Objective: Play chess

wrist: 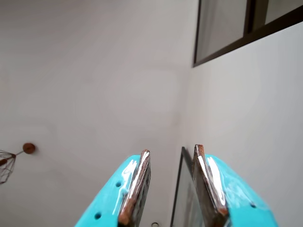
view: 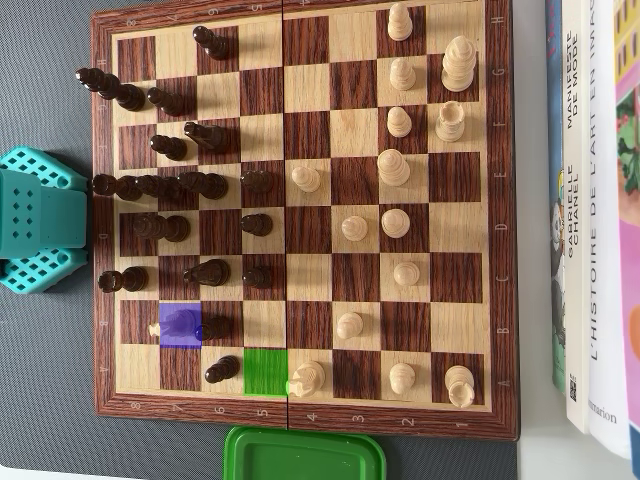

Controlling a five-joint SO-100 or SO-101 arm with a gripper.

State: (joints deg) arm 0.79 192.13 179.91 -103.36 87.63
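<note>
Gripper (wrist: pixel 171 153): teal fingers parted, nothing between them, aimed up at the ceiling.
Chessboard (view: pixel 505 230): fills overhead view, pieces spread over most files.
Arm base (view: pixel 38 220): just off board's left edge.
Green lid (view: pixel 305 455): below bottom edge.
Books (view: pixel 590 210): along right edge.

Chessboard (many gaps between pieces)
</note>
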